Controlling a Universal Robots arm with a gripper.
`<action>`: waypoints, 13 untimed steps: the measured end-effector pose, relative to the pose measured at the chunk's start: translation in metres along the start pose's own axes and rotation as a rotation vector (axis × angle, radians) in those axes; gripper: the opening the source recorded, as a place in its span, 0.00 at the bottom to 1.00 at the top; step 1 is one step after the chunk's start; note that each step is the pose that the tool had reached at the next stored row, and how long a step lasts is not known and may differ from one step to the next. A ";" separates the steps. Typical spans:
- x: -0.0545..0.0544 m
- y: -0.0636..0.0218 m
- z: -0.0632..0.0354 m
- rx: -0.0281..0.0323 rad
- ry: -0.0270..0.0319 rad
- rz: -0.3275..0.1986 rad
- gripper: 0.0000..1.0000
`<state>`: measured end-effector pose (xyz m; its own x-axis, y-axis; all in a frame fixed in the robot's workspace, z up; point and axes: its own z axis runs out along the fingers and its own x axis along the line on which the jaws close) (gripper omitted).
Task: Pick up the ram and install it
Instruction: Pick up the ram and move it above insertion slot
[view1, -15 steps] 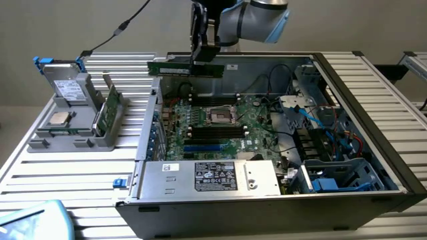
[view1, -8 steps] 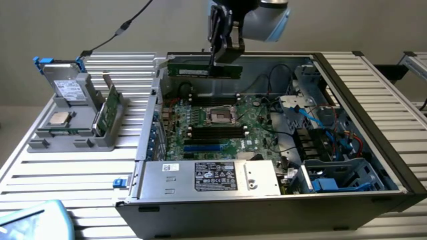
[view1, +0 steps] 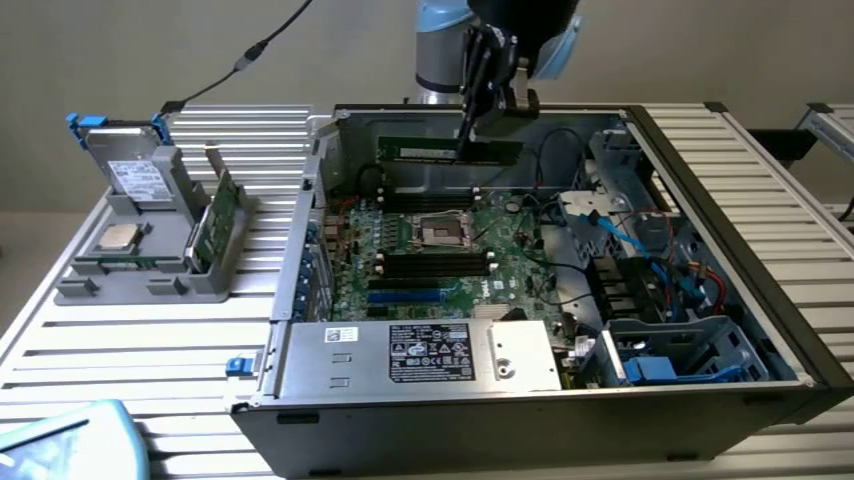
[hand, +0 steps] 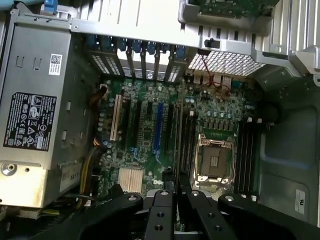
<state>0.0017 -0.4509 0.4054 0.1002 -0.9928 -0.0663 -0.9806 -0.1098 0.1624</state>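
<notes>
The ram (view1: 447, 150) is a long, thin green stick hanging level over the far part of the open computer case. My gripper (view1: 470, 138) is shut on its top edge just right of the stick's middle. Below it lies the motherboard (view1: 514, 235) with dark memory slots (view1: 427, 200) on the far side of the processor socket (view1: 441, 232) and more slots (view1: 434, 265) on the near side. In the wrist view the ram (hand: 178, 150) appears edge-on as a thin line running out from between my fingers (hand: 161, 210), beside the slots (hand: 189, 145) next to the socket (hand: 216, 160).
A grey holder (view1: 134, 275) on the exterior view's left carries a broader green card (view1: 214, 215) and a silver processor chip (view1: 120, 237). Inside the case sit the power supply (view1: 414, 355), cables (view1: 627, 240) and a blue-tabbed drive cage (view1: 667, 360). The case walls (view1: 747, 230) enclose the board.
</notes>
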 end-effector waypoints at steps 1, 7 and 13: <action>0.000 -0.0049 0.0011 0.0000 -0.0001 0.000 0.13; -0.008 -0.0127 0.0115 0.0000 -0.0003 0.002 0.13; -0.018 -0.0148 0.0228 0.0001 -0.0006 0.004 0.13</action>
<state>0.0106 -0.4305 0.3817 0.0965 -0.9931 -0.0663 -0.9810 -0.1061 0.1626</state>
